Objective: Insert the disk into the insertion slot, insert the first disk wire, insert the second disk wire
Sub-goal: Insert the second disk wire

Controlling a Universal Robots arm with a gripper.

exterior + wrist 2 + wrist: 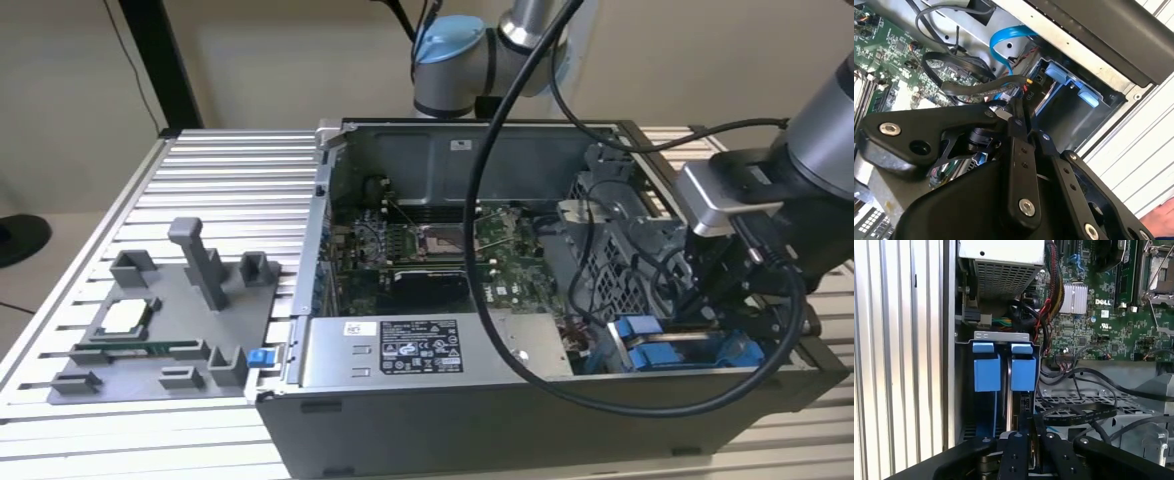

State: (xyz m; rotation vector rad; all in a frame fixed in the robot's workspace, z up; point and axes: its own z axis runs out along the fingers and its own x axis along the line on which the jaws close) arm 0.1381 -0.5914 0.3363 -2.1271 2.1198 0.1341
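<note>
**Claw low at the blue-railed bay**

The black two-fingered claw hangs just over the narrow grey sheet-metal insertion slot with bright blue plastic tabs, at the open grey computer case's corner nearest the exterior view's right. Its fingers stand close together (whether they pinch anything, I cannot tell). A thin grey edge between the blue rails may be the disk; uncertain. The case sits on a ribbed aluminium desk.

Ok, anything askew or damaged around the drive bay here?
Nothing stands out. The grey sheet-metal drive bay with bright blue plastic tabs looks straight and undamaged in the first wrist view, and the black gripper sits just over it among loose black cables.
</note>
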